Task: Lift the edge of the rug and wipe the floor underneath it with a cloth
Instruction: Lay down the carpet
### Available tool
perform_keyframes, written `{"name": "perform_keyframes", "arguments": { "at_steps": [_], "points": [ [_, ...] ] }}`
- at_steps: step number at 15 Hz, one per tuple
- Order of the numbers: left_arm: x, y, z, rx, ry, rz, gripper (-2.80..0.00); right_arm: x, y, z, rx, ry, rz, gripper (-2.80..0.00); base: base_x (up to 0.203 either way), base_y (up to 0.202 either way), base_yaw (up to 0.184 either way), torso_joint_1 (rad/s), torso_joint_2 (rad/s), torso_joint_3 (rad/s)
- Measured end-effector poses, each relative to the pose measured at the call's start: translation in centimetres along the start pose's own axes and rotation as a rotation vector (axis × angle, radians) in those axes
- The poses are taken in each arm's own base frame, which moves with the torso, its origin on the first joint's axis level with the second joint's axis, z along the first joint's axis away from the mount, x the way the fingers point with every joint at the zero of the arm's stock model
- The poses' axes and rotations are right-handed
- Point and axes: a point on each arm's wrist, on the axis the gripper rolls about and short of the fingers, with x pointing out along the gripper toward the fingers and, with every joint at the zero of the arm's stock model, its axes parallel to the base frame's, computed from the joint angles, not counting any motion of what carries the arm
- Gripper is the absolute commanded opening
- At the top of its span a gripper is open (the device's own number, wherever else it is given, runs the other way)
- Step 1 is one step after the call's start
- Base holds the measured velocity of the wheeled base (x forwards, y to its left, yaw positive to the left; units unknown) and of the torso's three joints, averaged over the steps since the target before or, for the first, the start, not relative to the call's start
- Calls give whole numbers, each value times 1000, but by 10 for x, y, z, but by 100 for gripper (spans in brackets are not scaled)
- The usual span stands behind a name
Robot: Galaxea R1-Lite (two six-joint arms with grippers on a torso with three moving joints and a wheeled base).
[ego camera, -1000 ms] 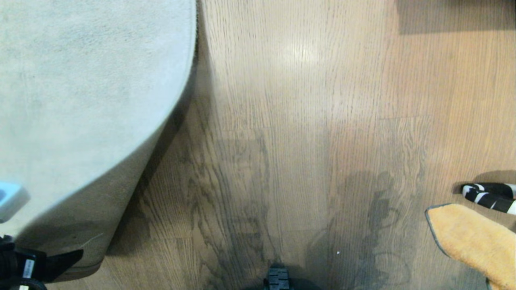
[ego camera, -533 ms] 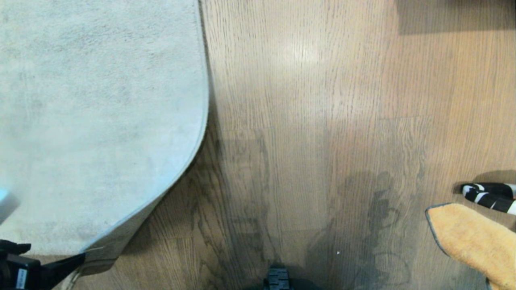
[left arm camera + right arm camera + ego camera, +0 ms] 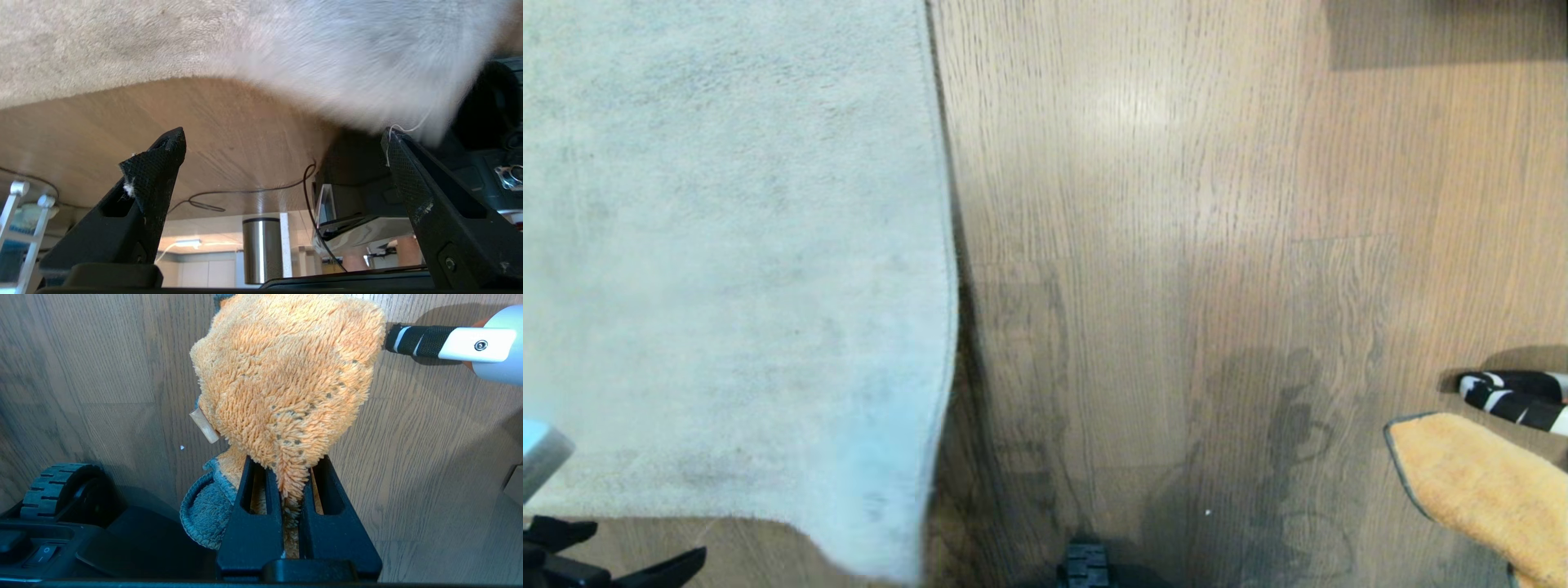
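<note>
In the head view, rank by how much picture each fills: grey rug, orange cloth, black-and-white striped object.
1. Pale grey short-pile rug: largest by far.
2. Orange-tan fuzzy cloth, cut off by the frame.
3. Black-and-white striped object: smallest, also cut off, so its full size is unsure.

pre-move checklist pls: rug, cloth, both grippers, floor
1. Left gripper open, nothing held: ok.
2. Rug edge lifted: not ok; it is free of the left fingers.
3. Cloth clamped in shut right gripper: ok.
4. Floor beside rug clear for wiping: ok.
5. Floor under rug wiped: cannot tell.
6. Striped handle apart from cloth: ok.
</note>
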Motion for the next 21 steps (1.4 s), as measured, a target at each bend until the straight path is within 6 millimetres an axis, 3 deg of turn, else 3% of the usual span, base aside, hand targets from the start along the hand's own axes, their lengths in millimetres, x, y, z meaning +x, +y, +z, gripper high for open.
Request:
{"name": "perform_keyframes", "arguments": {
  "at_steps": [8, 9, 21],
  "points": [
    [-3, -5, -8, 21, 2, -35, 0, 0, 0, 0, 0, 0, 0, -280, 0, 0, 0, 0, 0, 0],
    [-3, -5, -9, 22, 5, -35, -280, 0, 0, 0, 0, 0, 0, -280, 0, 0, 0, 0, 0, 0],
    [5, -13, -35, 59, 105, -99, -280, 0, 0, 0, 0, 0, 0, -280, 0, 0, 0, 0, 0, 0]
  ]
}}
